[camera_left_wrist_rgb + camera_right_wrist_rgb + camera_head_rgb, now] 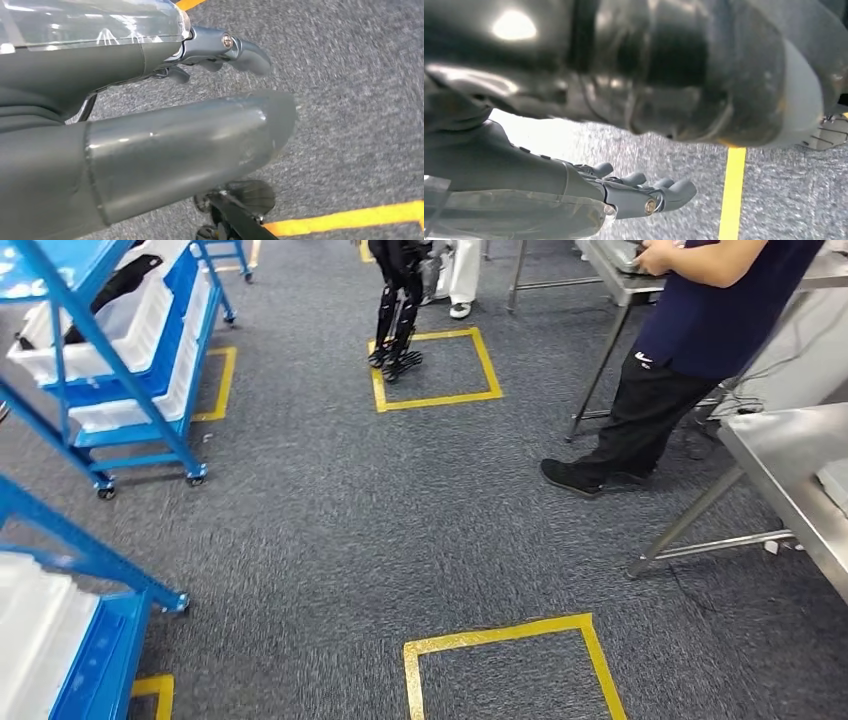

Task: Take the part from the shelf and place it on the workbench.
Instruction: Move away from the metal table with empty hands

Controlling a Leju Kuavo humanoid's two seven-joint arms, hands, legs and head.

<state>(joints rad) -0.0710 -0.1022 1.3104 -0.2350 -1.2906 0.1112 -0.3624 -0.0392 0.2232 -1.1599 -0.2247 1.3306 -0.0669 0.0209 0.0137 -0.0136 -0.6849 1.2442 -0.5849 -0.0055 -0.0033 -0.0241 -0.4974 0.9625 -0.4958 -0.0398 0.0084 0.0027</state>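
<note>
A blue wheeled shelf (150,430) stands at the left of the head view and carries white bins (130,325). A dark part (122,282) lies in the upper bin. A steel workbench (785,455) stands at the right edge. In the left wrist view my left hand (210,90) hangs over grey carpet with its fingers (240,50) stretched out and nothing in it. In the right wrist view my right hand (634,192) also hangs over the carpet, its fingers (674,190) extended and apart, holding nothing.
A person (690,350) in dark clothes stands at a second steel table (615,275) at the back right. Another robot's legs (397,320) stand in a yellow taped square (435,365). A nearer blue shelf (70,640) is at the lower left, with a taped square (510,670) on the carpet ahead.
</note>
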